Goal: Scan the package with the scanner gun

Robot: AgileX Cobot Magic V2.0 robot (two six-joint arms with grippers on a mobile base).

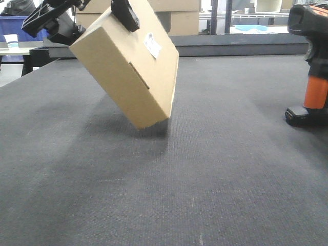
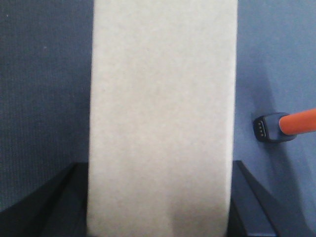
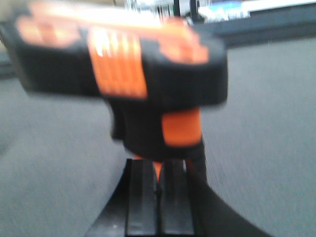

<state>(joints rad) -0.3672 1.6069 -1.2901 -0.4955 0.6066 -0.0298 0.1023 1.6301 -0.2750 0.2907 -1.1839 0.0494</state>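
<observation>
Your left gripper [image 1: 97, 23] clamps the box [image 1: 128, 77], tilted over the mat [image 1: 169, 195] | scanner [image 1: 313, 77] stands upright at right | your right gripper [image 3: 158, 197] closed, empty, near it.

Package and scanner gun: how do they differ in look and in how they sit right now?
The package is a plain tan cardboard box with a white label; the scanner gun is black with an orange handle. The package is tilted, clamped in the left gripper, its lowest corner at or just above the mat; the scanner gun stands upright on its base. Both share that dark mat.
</observation>
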